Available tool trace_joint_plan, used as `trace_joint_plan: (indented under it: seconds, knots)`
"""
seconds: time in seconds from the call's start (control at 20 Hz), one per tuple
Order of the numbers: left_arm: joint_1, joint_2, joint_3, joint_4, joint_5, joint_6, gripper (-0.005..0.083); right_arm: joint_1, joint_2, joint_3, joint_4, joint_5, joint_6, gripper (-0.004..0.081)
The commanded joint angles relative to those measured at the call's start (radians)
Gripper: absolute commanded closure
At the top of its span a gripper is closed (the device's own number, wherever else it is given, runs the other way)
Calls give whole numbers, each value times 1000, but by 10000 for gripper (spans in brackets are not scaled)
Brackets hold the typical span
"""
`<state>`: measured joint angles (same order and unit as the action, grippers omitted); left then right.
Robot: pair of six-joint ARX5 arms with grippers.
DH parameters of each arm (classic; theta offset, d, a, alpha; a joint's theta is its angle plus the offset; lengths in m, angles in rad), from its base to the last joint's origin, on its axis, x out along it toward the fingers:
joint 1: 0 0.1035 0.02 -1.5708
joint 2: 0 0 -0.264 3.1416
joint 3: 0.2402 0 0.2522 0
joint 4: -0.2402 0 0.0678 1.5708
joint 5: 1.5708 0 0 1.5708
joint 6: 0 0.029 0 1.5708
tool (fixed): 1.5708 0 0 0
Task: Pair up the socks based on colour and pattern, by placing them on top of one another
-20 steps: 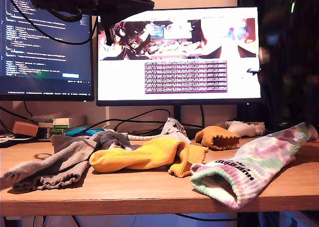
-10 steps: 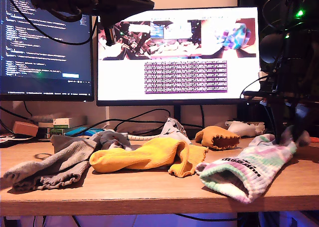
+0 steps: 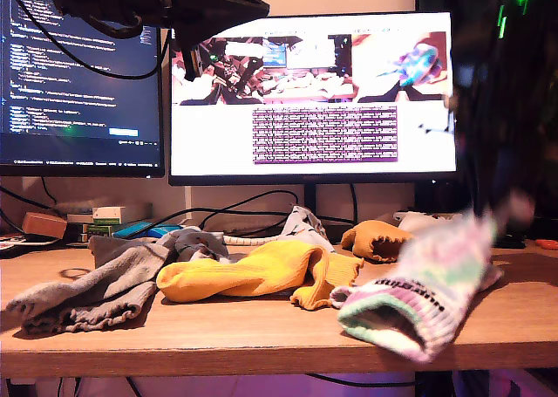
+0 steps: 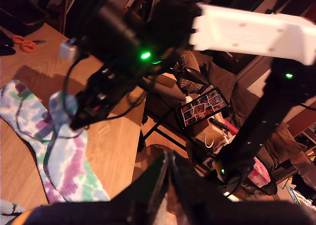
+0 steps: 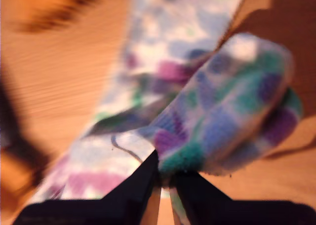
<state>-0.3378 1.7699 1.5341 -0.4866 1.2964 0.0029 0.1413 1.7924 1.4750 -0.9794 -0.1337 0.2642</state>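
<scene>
The pastel green-purple-white blotched sock [image 3: 427, 288] lies blurred on the desk at the exterior view's right. My second gripper [image 5: 165, 178] is shut on a fold of this sock [image 5: 217, 111] near its toe. The same sock [image 4: 54, 151] shows below the second arm [image 4: 113, 62]. My first gripper [image 4: 168, 183] hangs high with its jaws shut and nothing in them; its arm [image 3: 200, 4] is at the exterior view's upper left. A grey ribbed sock [image 3: 87, 292], a mustard sock [image 3: 253, 270], a second mustard sock [image 3: 379, 238] and a pale grey-blue sock [image 3: 301, 222] lie across the desk.
Two monitors [image 3: 314, 100] stand behind the socks, with cables running under them. A white sock [image 3: 427, 221] lies at the back on the exterior view's right. Orange scissors [image 4: 22, 43] lie near the desk's far edge. Small boxes [image 3: 105, 215] sit at the exterior view's back left.
The second arm has come in on the exterior view's right, and the pastel sock has shifted toward that view's left, now motion-blurred. The other socks have not moved.
</scene>
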Motion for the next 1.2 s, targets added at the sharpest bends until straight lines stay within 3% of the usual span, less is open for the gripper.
trace_joint_plan:
  seconds: [0.0, 0.2, 0.45, 0.55, 0.6, 0.7, 0.8, 1.0, 1.05, 1.15]
  knots:
    - [-1, 15, 0, 8, 3, 6, 769, 4, -17, 43, 0, -6, -3, 783]
    - [-1, 15, 0, 3, 4, 6, 769, 4, -17, 80, 51, -4, 2, 783]
    - [-1, 15, 0, -18, 4, 6, 769, 4, -15, 80, 66, 119, -5, 783]
    - [-1, 15, 0, -21, 4, 6, 769, 4, -15, 80, 82, 123, -8, 769]
    - [-1, 15, 0, -22, 4, 6, 769, 4, -11, 80, 92, 126, -19, 711]
    - [-1, 15, 0, -22, 4, 6, 769, 11, -2, 80, 94, 121, -56, 505]
    - [-1, 15, 0, -23, 4, 6, 769, 16, 9, 80, 92, 117, -55, 414]
    - [-1, 15, 0, -42, 4, 18, 769, 21, 9, 80, 80, 115, -77, 418]
    - [-1, 15, 0, -46, 3, 26, 769, 23, 9, 80, 62, 109, -112, 464]
    - [-1, 15, 0, -46, 2, 30, 769, 43, 19, 79, 35, 87, -136, 701]
